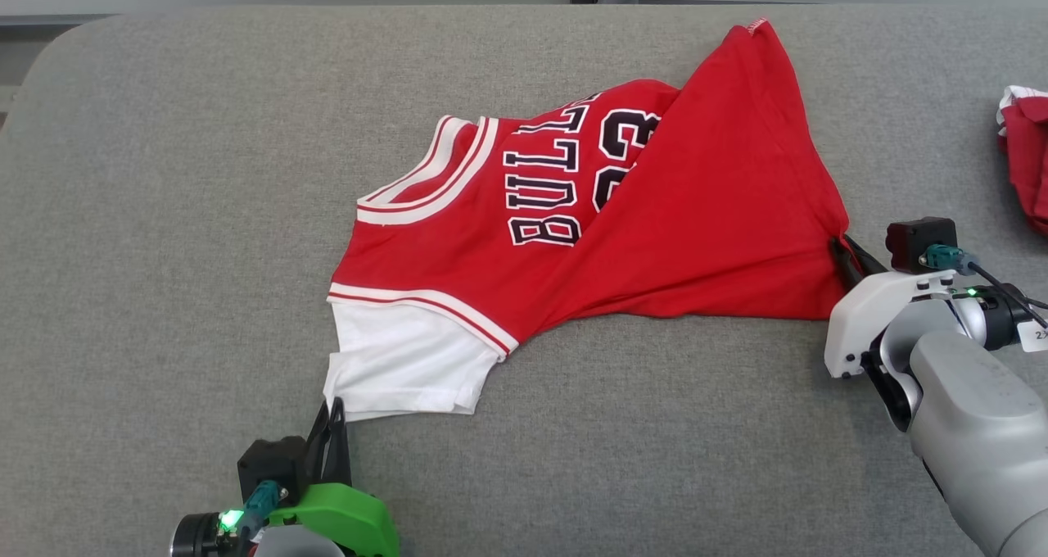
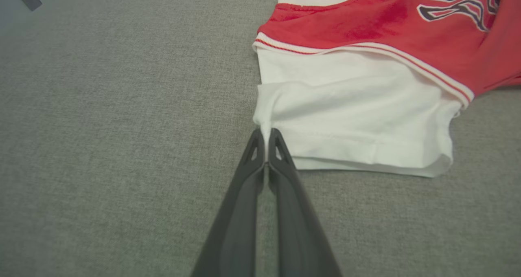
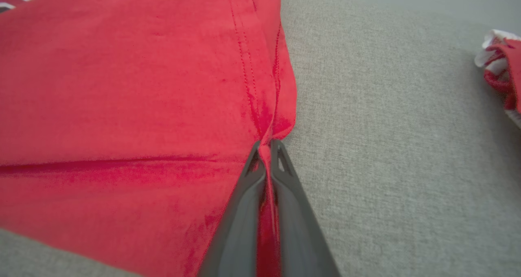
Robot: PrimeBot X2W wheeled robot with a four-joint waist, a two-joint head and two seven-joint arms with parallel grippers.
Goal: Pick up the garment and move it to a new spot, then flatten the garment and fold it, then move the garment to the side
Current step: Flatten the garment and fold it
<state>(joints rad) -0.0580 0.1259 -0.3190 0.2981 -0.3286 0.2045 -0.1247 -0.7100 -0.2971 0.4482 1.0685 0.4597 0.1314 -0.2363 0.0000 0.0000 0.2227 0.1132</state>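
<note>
The left gripper [image 1: 334,408], at the lower left of the head view, was clenched on a corner of the white sleeve [image 2: 358,118] of the garment [image 1: 720,213]. The right gripper [image 1: 843,250], at the right, pinched its red hem corner. The garment lay mid-frame on the grey counter [image 1: 164,213], a red flap folded over and partly hiding the number [image 1: 626,151], while another red-and-white cloth [image 1: 1027,151] was cut off by the right edge.
</note>
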